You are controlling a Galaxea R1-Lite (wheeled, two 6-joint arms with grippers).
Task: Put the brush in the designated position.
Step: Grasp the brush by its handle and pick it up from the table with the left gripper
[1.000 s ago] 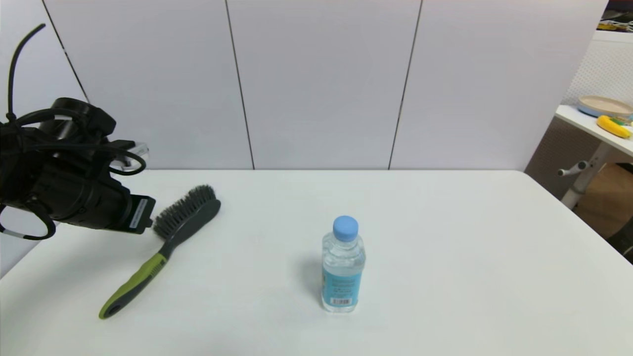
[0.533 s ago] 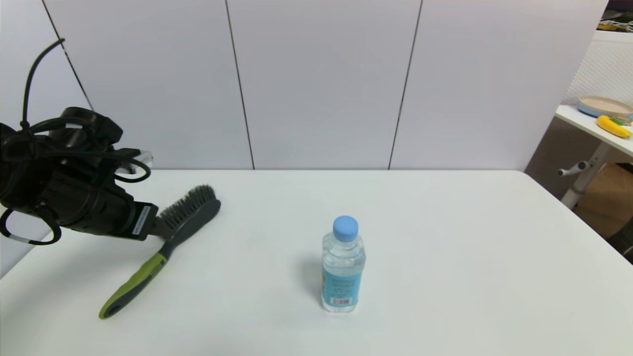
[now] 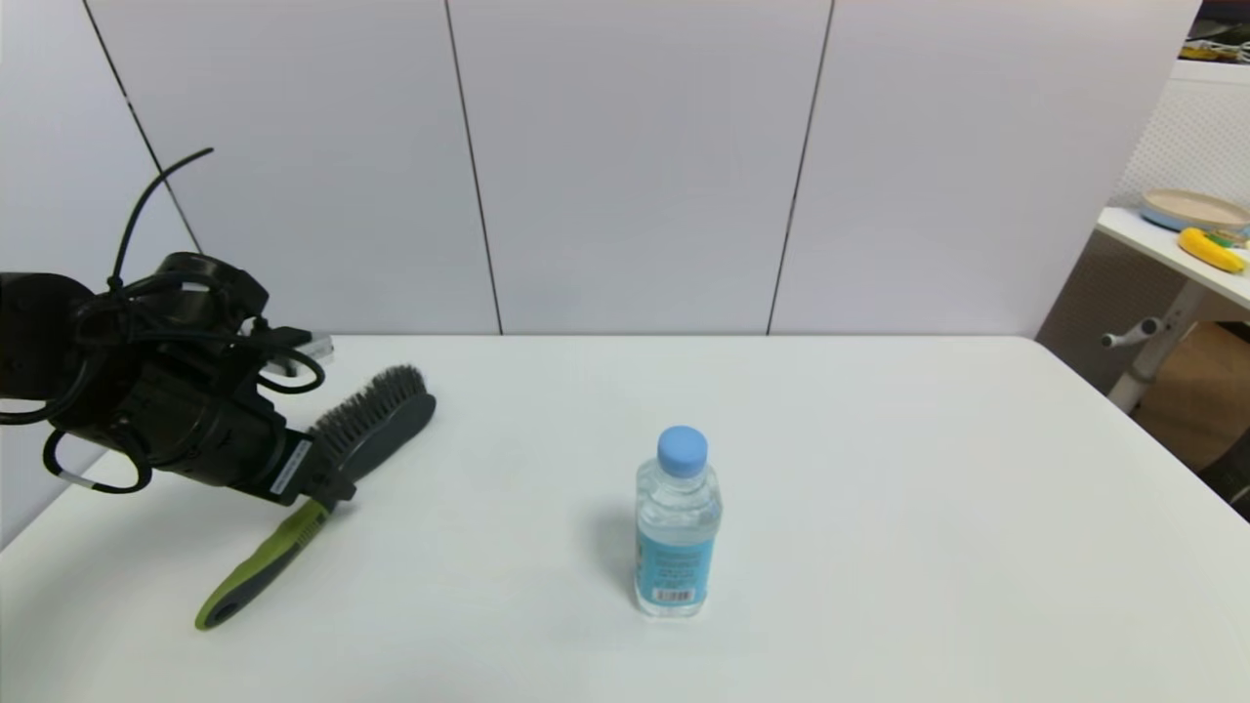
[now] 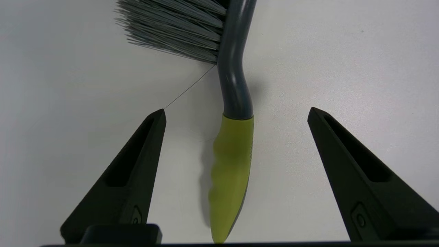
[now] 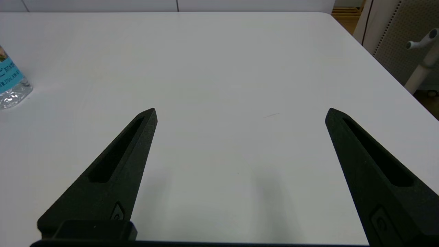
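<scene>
The brush (image 3: 376,430) lies flat at the table's left, dark bristled head toward the wall and lime-green handle (image 3: 256,569) toward the front edge. My left gripper (image 3: 327,485) hangs low over the point where neck and handle meet. In the left wrist view it (image 4: 236,110) is open, one finger on each side of the brush (image 4: 231,154), neither touching it. My right gripper (image 5: 240,109) is open over bare white tabletop and is out of the head view. No mark shows the designated position.
A clear water bottle (image 3: 678,527) with a blue cap stands upright mid-table, and its edge also shows in the right wrist view (image 5: 8,85). A white panel wall backs the table. A side table (image 3: 1157,234) with a plate and yellow item stands beyond the table's right edge.
My left arm has come down over the brush's neck. The brush and bottle have not moved.
</scene>
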